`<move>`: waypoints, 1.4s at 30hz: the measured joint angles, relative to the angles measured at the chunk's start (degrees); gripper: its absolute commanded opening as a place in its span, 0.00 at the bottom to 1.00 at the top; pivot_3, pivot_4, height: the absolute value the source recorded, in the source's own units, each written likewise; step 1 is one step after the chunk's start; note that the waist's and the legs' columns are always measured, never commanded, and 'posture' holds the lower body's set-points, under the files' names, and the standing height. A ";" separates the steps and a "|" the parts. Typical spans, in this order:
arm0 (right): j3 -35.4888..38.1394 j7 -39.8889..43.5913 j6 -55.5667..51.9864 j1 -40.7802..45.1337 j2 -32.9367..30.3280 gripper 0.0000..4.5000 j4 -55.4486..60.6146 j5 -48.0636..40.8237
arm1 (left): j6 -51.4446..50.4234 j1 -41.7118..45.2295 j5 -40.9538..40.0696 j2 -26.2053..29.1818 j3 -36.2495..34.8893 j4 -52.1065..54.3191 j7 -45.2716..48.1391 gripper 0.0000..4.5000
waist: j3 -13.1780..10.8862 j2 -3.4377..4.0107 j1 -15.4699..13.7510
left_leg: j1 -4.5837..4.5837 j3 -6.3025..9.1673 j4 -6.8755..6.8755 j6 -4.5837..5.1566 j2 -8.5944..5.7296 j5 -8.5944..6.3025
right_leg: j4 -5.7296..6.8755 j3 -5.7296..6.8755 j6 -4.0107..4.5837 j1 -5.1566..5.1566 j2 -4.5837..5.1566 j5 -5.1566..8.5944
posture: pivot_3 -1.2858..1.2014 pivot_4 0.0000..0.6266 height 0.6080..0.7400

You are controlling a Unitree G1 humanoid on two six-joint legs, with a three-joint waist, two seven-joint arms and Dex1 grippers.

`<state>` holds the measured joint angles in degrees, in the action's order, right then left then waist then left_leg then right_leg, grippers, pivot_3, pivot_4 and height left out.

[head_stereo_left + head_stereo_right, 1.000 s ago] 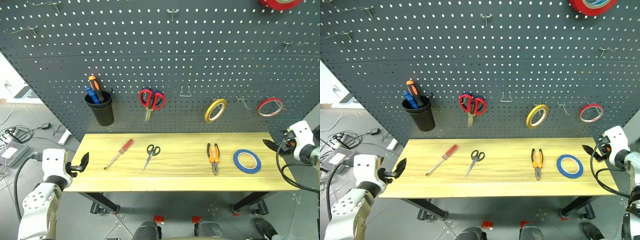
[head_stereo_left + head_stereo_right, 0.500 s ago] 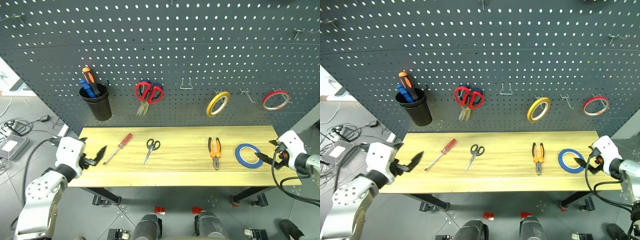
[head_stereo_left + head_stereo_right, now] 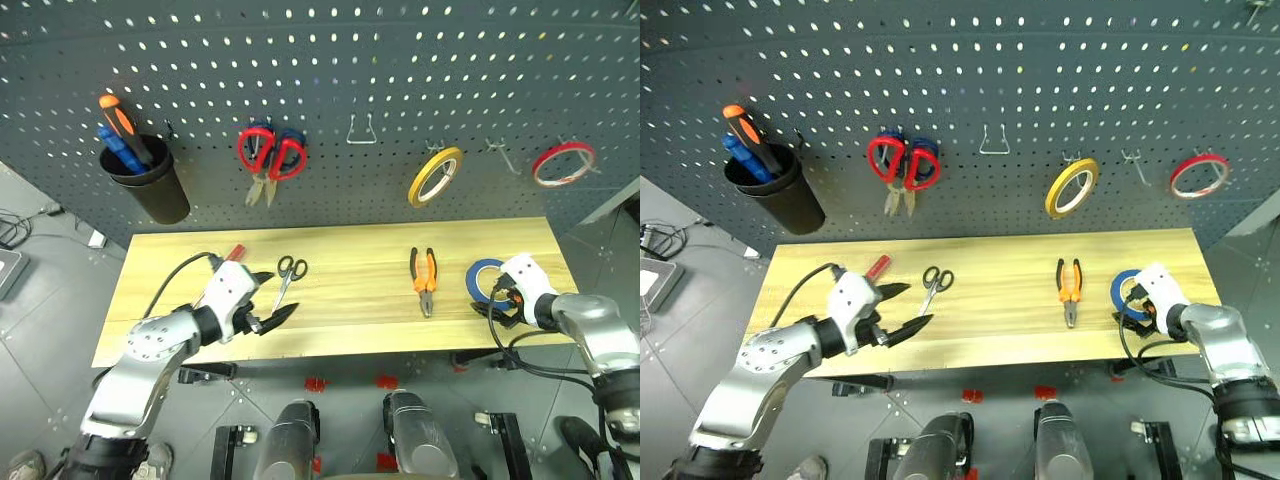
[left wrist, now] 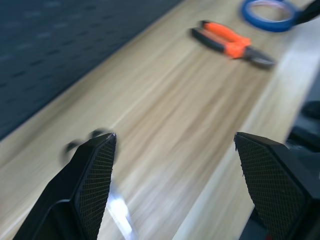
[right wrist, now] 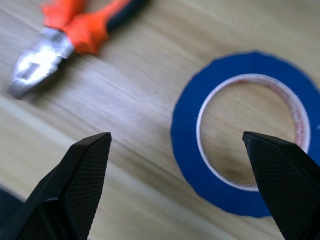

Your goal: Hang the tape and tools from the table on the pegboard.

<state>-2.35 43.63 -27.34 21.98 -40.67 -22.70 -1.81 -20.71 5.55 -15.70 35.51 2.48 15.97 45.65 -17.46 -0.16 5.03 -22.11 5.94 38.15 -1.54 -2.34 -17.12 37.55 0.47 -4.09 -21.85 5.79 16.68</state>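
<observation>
Lying flat on table (image 3: 350, 262): blue tape (image 5: 250, 150), pliers (image 3: 425, 280), scissors (image 3: 287, 275). Open, holding nothing: left gripper (image 3: 270, 298) (hovering), right gripper (image 5: 185, 165) (down at the table).

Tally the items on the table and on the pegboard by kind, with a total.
Tape rings: 3 (blue, yellow, red)
Scissors: 2 (small steel pair, red-and-blue pair)
Screwdrivers: 3 (red-handled, orange-black, blue)
Pliers: 1
Cup: 1
Total: 10
</observation>
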 measured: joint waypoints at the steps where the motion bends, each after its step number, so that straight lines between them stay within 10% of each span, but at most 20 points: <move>1: -0.74 -0.02 0.02 1.31 0.12 1.00 -1.46 0.61 | -0.03 0.88 0.00 -0.35 0.70 -0.25 0.34 0.88 | -0.36 -0.03 0.06 | -0.11 -0.07 0.00 -0.02 0.02 0.02 | 0.04 -0.01 0.00 -0.13 0.00 0.00 | 0.44 0.63 1.00; 8: -4.75 1.36 2.12 10.10 0.43 0.92 -11.87 4.21 | -0.04 5.89 -0.02 -3.00 4.19 -2.88 3.00 0.89 | -3.07 -0.56 0.47 | -0.71 -0.19 0.66 -0.12 0.03 0.07 | 0.35 0.06 -0.04 -0.55 0.04 -0.02 | 0.44 0.68 1.00; 19: -7.24 5.18 0.30 14.05 0.46 0.15 -15.07 6.12 | 5.16 8.73 0.47 -4.54 7.20 -5.96 7.82 0.89 | -3.52 -0.79 0.59 | -0.66 0.00 0.79 -0.18 0.04 0.12 | 0.47 0.13 -0.19 -0.48 -0.02 -0.13 | 0.43 0.59 1.00; 27: -1.04 -4.09 2.66 -2.55 -0.94 0.15 8.97 7.37 | 12.11 11.55 1.40 -8.72 7.52 -9.88 7.36 0.89 | -3.43 -0.64 0.23 | -1.10 -0.20 0.79 -0.24 -0.03 0.15 | 0.51 0.07 -0.21 -1.05 0.09 -0.13 | 0.41 0.52 1.00; 34: 4.06 -26.53 10.90 -24.26 9.70 0.15 42.92 17.39 | 18.84 12.55 1.96 -12.21 6.96 -11.28 5.93 0.89 | -3.37 -0.64 1.38 | -1.42 -0.31 0.86 -0.39 -0.02 0.31 | 1.13 -0.04 -0.24 -1.67 0.10 -0.14 | 0.40 0.50 1.00; 42: 3.44 -31.85 19.89 -12.68 11.11 0.15 46.93 21.91 | 23.10 17.80 2.96 -16.09 6.59 -12.63 1.99 0.89 | -3.08 -0.90 3.03 | -1.21 -0.34 0.83 -0.22 -0.12 0.79 | 1.39 -0.26 -0.42 -1.60 0.03 -0.57 | 0.40 0.46 1.00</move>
<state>1.09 11.78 -7.45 9.30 -29.56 24.23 20.09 2.39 23.35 -12.74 19.42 9.08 3.34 47.64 -20.54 -1.06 8.06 -23.32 5.59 38.98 -1.76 -2.46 -16.33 38.93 0.21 -4.52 -23.46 5.82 16.12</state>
